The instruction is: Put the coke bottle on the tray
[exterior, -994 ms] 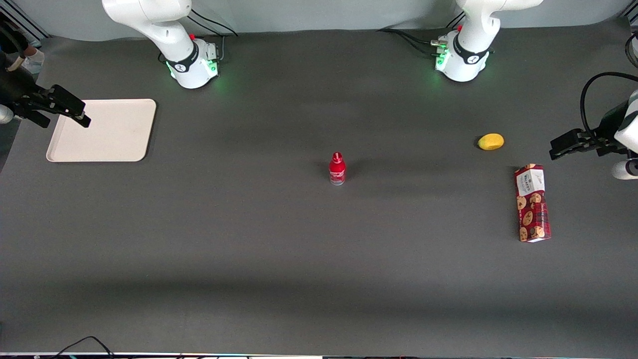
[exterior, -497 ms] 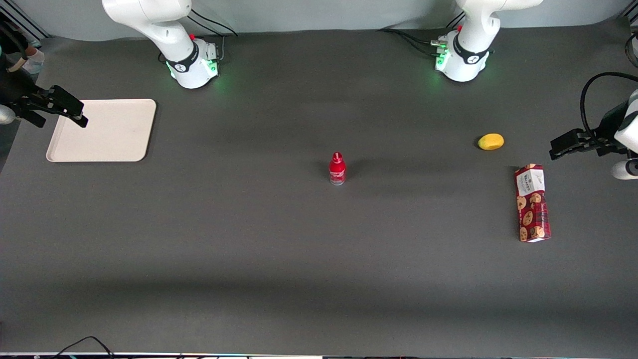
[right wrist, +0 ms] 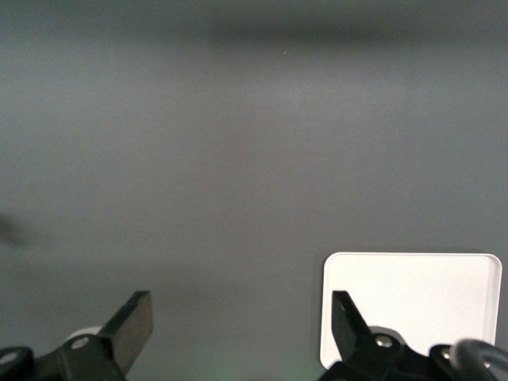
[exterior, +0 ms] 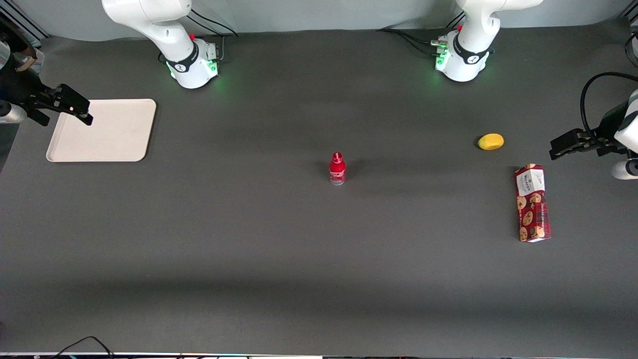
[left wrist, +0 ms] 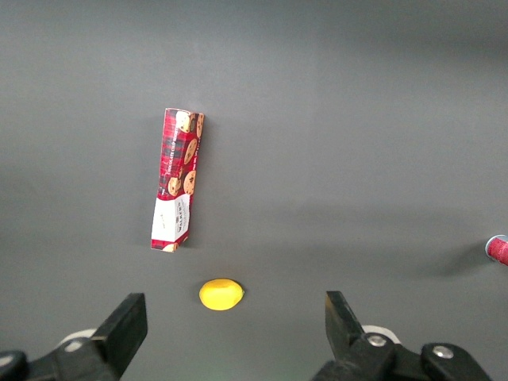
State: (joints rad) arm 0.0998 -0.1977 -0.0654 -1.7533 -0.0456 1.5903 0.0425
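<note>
While bare, tray (exterior: 107, 132) off to one side of gripper (exterior: 75, 110) (fingers (right wrist: 135, 325) apart)

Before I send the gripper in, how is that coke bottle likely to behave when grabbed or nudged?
The coke bottle stands upright, slim and tall for its narrow base, so a side nudge would probably tip it. Once down, its round body would likely roll. It looks rigid and glossy, perhaps slippery. The gripper hangs open over bare table, well apart from the bottle.
</note>
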